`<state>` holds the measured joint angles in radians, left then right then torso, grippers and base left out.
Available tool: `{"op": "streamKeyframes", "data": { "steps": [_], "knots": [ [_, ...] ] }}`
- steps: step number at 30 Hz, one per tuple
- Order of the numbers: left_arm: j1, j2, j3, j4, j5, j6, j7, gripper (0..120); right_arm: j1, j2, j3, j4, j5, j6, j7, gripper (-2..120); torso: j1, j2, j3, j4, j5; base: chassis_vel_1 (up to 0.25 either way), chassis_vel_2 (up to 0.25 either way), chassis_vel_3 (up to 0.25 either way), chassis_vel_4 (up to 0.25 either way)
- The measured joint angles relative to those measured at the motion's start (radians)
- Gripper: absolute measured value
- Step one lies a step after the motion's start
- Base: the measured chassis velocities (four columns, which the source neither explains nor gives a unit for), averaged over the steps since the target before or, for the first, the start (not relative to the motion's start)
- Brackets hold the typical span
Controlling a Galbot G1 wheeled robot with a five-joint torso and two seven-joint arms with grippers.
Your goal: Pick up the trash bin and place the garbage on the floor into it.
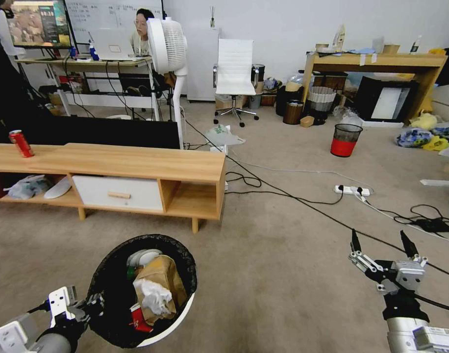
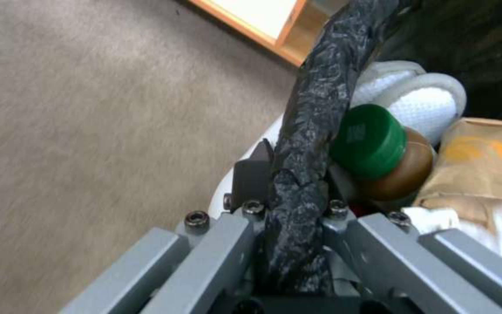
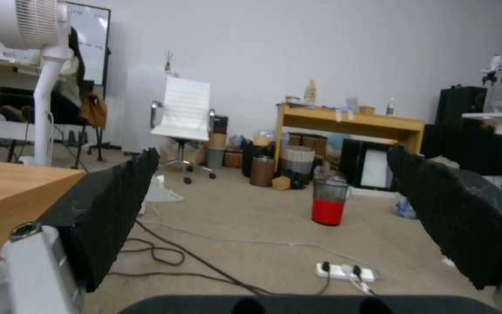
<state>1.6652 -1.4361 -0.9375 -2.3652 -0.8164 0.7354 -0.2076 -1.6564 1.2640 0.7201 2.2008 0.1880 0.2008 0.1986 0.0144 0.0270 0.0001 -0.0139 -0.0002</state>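
Note:
The trash bin (image 1: 179, 317) sits at the lower left of the head view, white-walled with a black bag over its rim (image 2: 312, 109), and it looks tilted. My left gripper (image 1: 94, 301) is shut on that rim (image 2: 292, 179). Inside lie garbage pieces: a brown paper bag (image 1: 161, 274), crumpled white tissue (image 1: 153, 296), a red wrapper (image 1: 138, 316) and a green-capped bottle (image 2: 369, 141). My right gripper (image 1: 381, 242) hovers open over the bare floor (image 1: 283, 255) at the lower right, with nothing between its fingers (image 3: 117, 218).
A low wooden cabinet (image 1: 136, 166) with an upright red can (image 1: 21, 143) stands just beyond the bin. Black cables (image 1: 293, 196) and a power strip (image 1: 352, 190) cross the carpet. Farther off are a black mesh bin (image 1: 345, 139), a white fan (image 1: 168, 49) and a chair (image 1: 235, 73).

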Motion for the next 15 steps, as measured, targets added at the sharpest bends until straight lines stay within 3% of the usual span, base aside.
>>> {"op": "streamKeyframes", "data": {
  "steps": [4, 7, 15],
  "knots": [
    [-0.001, -0.001, 0.0, 0.001, 0.002, 0.0, 0.0, 2, 0.001, -0.001, -0.001, -0.004, -0.002, 0.01, -0.007, 100, 0.0, 0.0, 0.0, 0.0, 0.0005, -0.196, 0.213, 0.22, -0.209],
    [-0.001, -0.003, 0.001, 0.001, 0.004, 0.0, 0.0, 2, 0.002, -0.003, -0.003, -0.006, -0.002, 0.014, -0.011, 100, 0.0, 0.0, 0.0, 0.0, 0.0001, -0.08, 0.12, 0.077, -0.088],
    [0.0, -0.007, 0.001, 0.002, 0.008, 0.0, 0.001, 2, 0.005, -0.012, -0.002, -0.009, 0.003, 0.016, -0.012, 100, 0.0, 0.0, 0.0, -0.0002, 0.0002, 0.026, -0.03, -0.027, 0.038]
  ]
}}
